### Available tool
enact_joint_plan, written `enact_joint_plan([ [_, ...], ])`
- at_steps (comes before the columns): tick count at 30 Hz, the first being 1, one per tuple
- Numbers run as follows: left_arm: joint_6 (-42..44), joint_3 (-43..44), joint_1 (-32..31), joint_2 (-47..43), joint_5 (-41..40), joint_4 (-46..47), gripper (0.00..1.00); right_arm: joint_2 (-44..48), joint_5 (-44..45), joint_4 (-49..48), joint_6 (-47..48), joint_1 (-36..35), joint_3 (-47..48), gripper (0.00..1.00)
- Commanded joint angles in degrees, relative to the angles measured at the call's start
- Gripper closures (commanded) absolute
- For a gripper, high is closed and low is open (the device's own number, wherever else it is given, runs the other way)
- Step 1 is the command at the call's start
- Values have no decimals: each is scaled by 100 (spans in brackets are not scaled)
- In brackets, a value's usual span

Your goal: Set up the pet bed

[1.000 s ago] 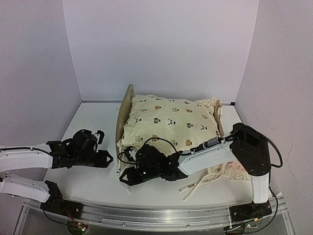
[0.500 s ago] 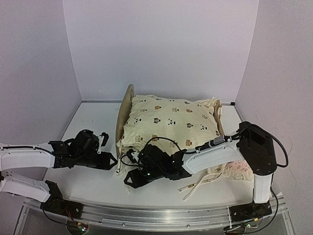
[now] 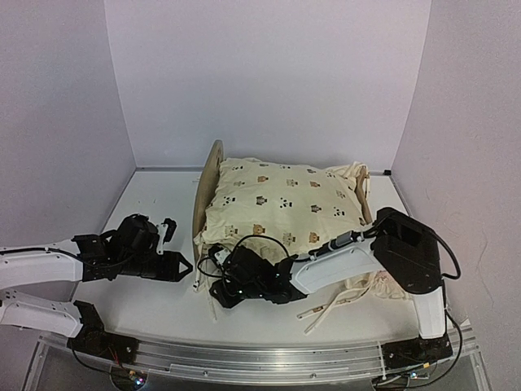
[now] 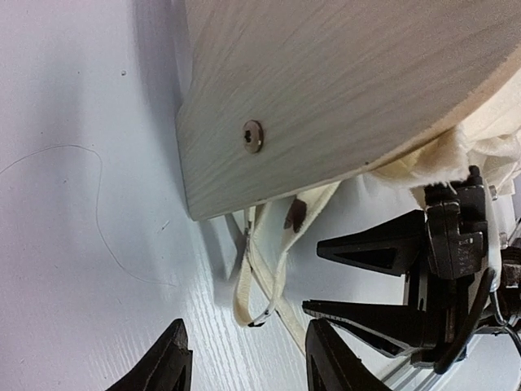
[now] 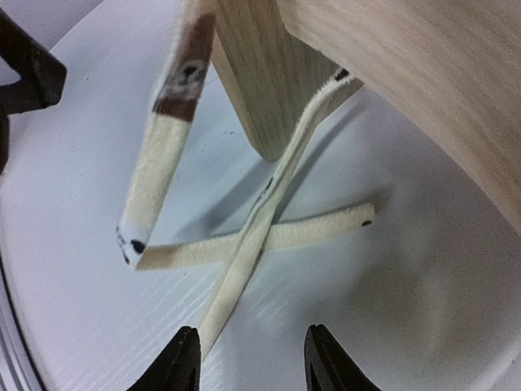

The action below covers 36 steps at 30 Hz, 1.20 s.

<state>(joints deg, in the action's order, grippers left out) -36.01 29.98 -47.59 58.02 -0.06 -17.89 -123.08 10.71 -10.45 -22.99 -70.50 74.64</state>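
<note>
The pet bed stands mid-table, its light-wood headboard on the left. The cream animal-print cushion lies on it and hides the mattress base. The cushion's cream ties hang off the front left corner onto the table. My left gripper is open and empty just left of that corner. In the left wrist view the headboard is above the ties and my left gripper. My right gripper is open just in front of the ties. In the right wrist view the crossed ties lie ahead of my right gripper, below the bed leg.
A small pink ruffled pillow lies at the front right behind the right arm. More cream ties trail on the table near it. White walls close the table at the back and sides. The two grippers face each other closely.
The right gripper has shifted slightly right and closer to the ties. The left gripper edged right, then drew back to about where it was. Both stay open.
</note>
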Motion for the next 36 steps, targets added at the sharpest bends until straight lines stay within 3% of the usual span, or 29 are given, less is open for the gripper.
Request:
enact_joint_plan([
  [1, -74, 132, -20, -58, -216, -142, 53, -339, 428, -601, 442, 85, 489, 57],
  [28, -45, 29, -22, -213, -233, -203, 55, -1421, 2915, -977, 512, -135, 1076, 61],
  [36, -18, 8, -22, -329, -186, -224, 55, -1521, 3369, -163, 401, -372, 1217, 64],
])
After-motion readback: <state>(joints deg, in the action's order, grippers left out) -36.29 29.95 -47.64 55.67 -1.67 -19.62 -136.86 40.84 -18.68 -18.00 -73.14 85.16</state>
